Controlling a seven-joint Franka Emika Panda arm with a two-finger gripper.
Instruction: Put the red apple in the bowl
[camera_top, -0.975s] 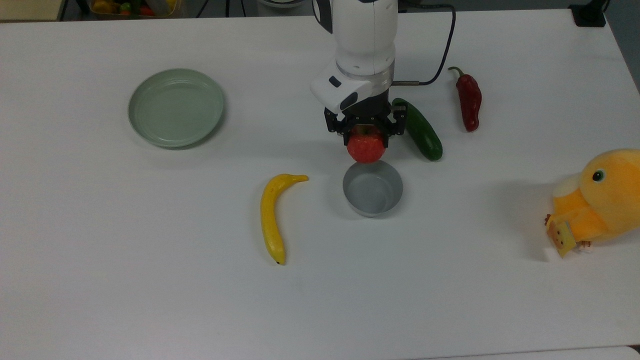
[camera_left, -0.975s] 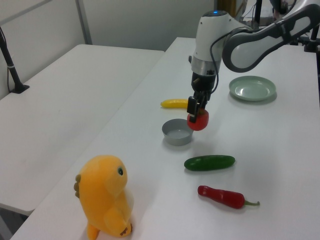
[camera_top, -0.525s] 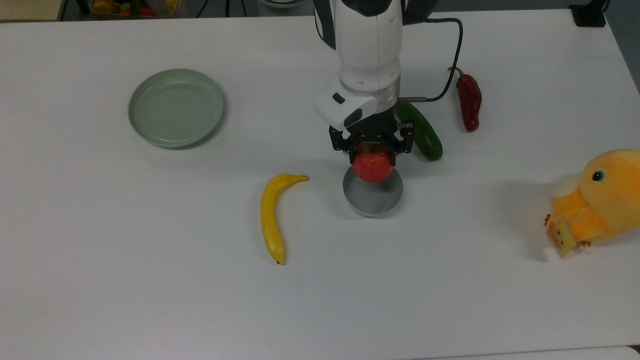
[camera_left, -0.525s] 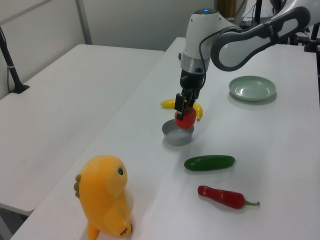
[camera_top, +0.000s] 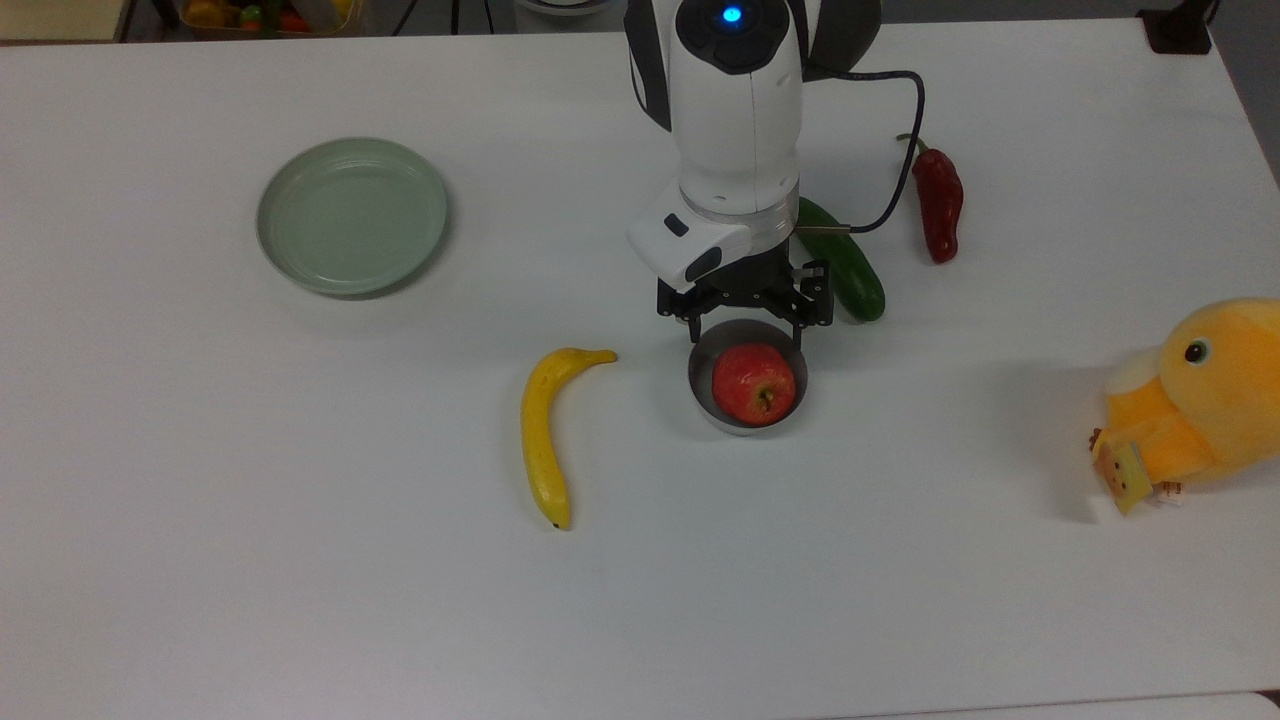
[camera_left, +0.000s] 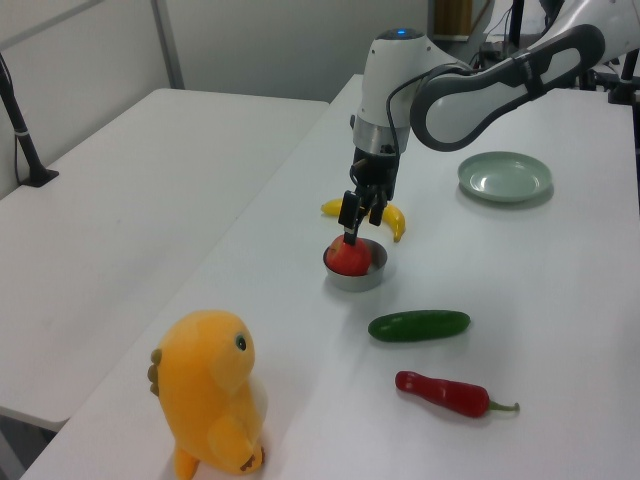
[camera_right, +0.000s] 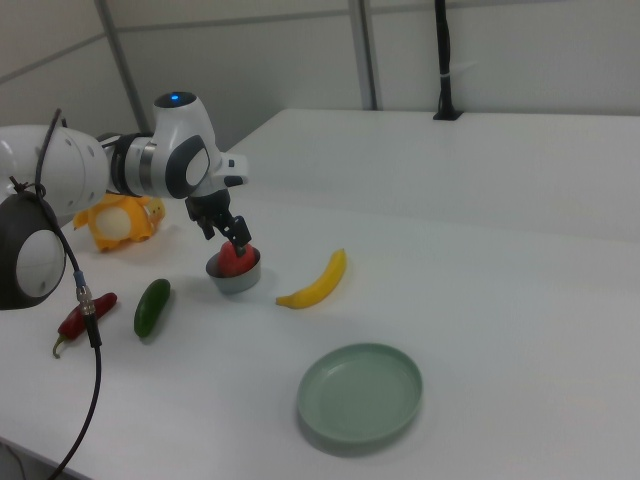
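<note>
The red apple (camera_top: 754, 384) lies inside the small grey bowl (camera_top: 745, 428), stem dimple turned up toward the top view's lower right. In the left view the apple (camera_left: 347, 257) pokes above the bowl's rim (camera_left: 358, 280), and the right view shows the apple (camera_right: 231, 258) in the bowl (camera_right: 236, 282) too. My gripper (camera_top: 745, 318) hangs just above the bowl's far edge, open, with nothing between its fingers. It stands a little above the apple in the left view (camera_left: 357, 215) and in the right view (camera_right: 231, 232).
A yellow banana (camera_top: 543, 430) lies left of the bowl in the top view. A green cucumber (camera_top: 850, 270) and a dark-red chili (camera_top: 939, 205) lie behind it to the right. A pale-green plate (camera_top: 352, 215) sits far left, an orange plush duck (camera_top: 1200, 400) far right.
The gripper carried the apple forward over the bowl, then opened. The apple dropped out of the fingers and now rests in the bowl.
</note>
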